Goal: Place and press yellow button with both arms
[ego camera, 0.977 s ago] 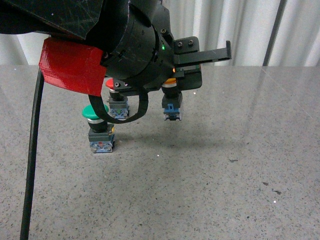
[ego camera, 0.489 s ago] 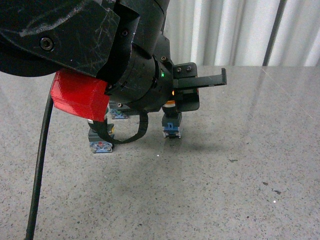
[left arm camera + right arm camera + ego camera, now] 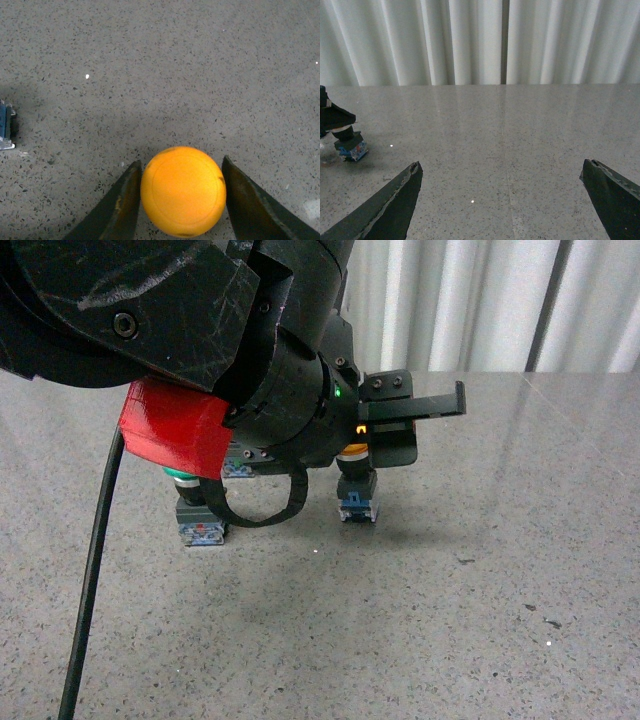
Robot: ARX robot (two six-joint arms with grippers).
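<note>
**Yellow button (image 3: 182,192) pinched by the left gripper (image 3: 181,164)**

Slightly nearer than the yellow button and to its left, a green-capped button (image 3: 199,522) is seen on the table (image 3: 450,620). The yellow button's cap is clamped between the left gripper's fingers, its base low over the table. The right gripper's (image 3: 500,170) fingers are spread wide, well apart from it.

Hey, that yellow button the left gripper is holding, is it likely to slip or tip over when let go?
The yellow button could probably slip: the left gripper pinches it at its smooth round cap. It looks rigid, not floppy. Tall on a narrow block base, it may tip if released tilted.
</note>
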